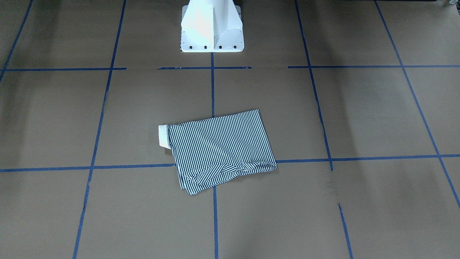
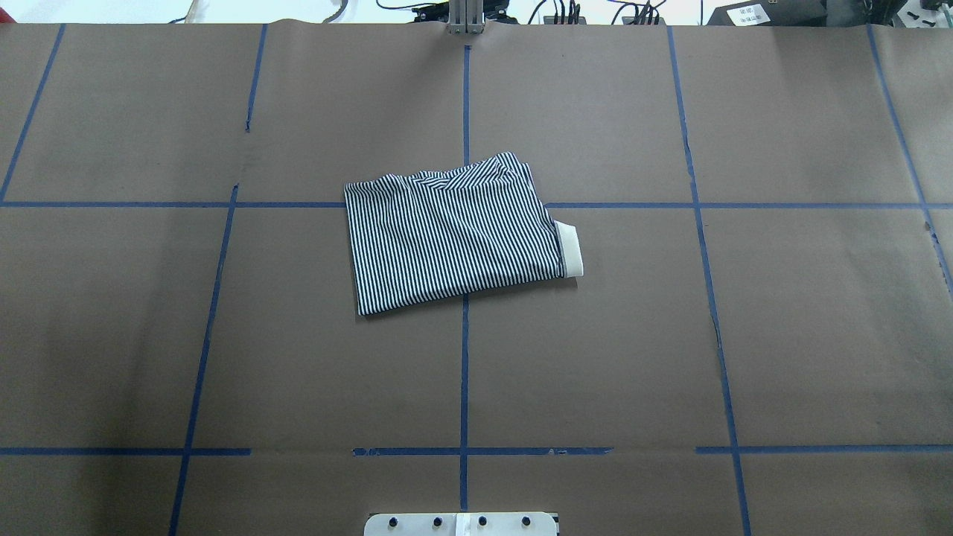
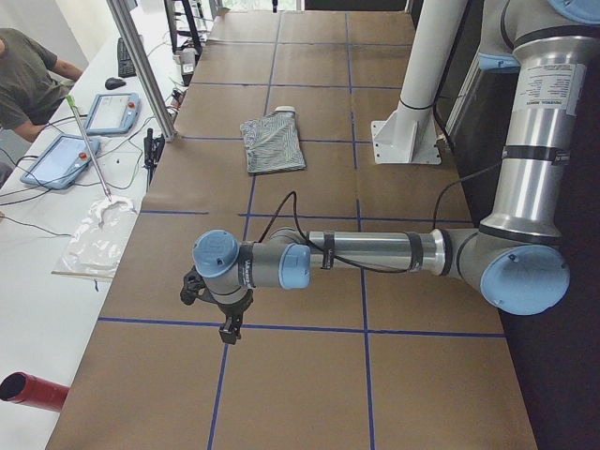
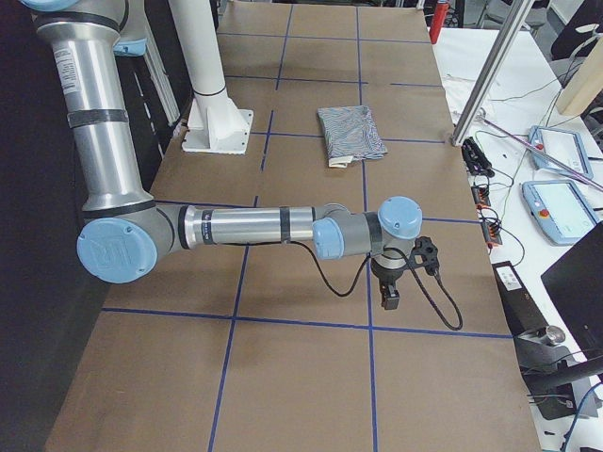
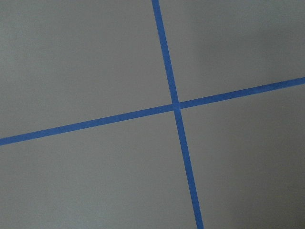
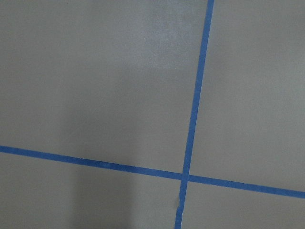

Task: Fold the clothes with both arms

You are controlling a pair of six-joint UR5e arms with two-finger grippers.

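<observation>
The navy-and-white striped shirt (image 1: 219, 147) lies folded into a compact rectangle near the table's middle (image 2: 454, 234), with its white collar (image 2: 570, 249) sticking out at one end. It also shows small and far in both side views (image 3: 274, 142) (image 4: 350, 132). My left arm reaches out low over the table, and its gripper (image 3: 228, 328) points down above a blue tape line, far from the shirt. My right gripper (image 4: 388, 299) hangs the same way at the other end. I cannot tell whether either gripper is open or shut. Both wrist views show only brown paper and crossing tape.
The white pedestal base (image 1: 211, 27) stands behind the shirt. Blue tape (image 2: 464, 372) marks a grid on the brown table cover. A person (image 3: 23, 80) sits beside a side bench with teach pendants (image 3: 61, 159) and cables. A metal post (image 3: 145, 66) rises at the table's edge.
</observation>
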